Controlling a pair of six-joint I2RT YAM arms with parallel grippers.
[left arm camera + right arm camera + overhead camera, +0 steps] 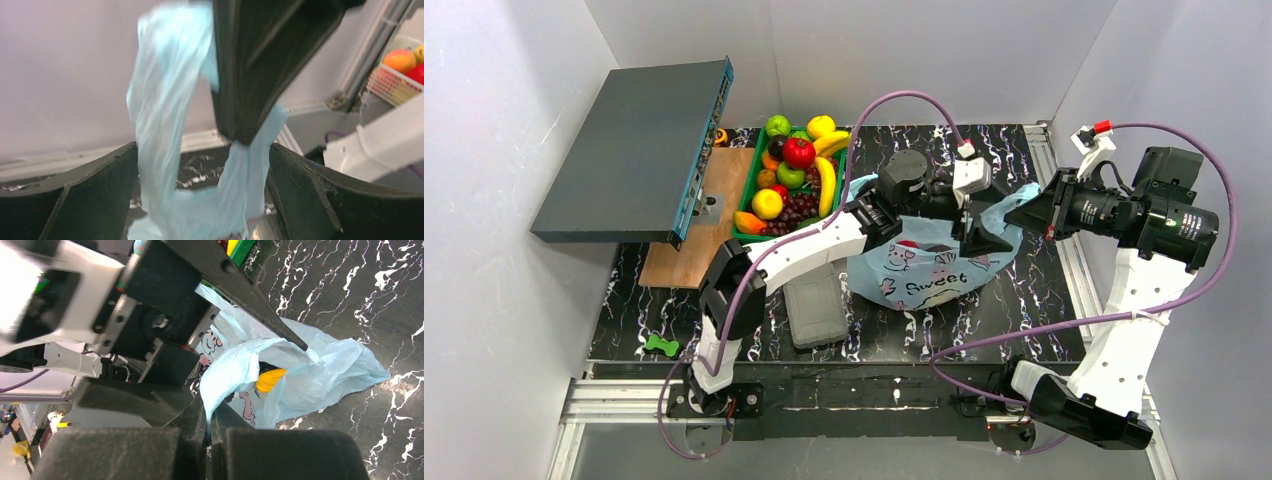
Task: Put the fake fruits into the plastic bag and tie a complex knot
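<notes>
The light-blue plastic bag (924,275) sits mid-table, mouth up, with a red fruit (907,243) showing inside. In the right wrist view a yellow fruit (270,380) lies in the bag (325,370). My right gripper (1012,213) is shut on the bag's edge, which is pinched between its pads (208,412). My left gripper (974,228) hangs over the bag's mouth, jaws wide open. A twisted bag handle (160,120) passes between them (202,150), untouched by either finger. The other fake fruits (796,178) fill the green tray (746,200). No knot shows.
A grey ribbed case (816,310) lies left of the bag. A large dark-grey panel (634,150) stands raised at the far left over a wooden board (709,225). A small green toy (662,345) lies near the front left edge. White walls enclose the table.
</notes>
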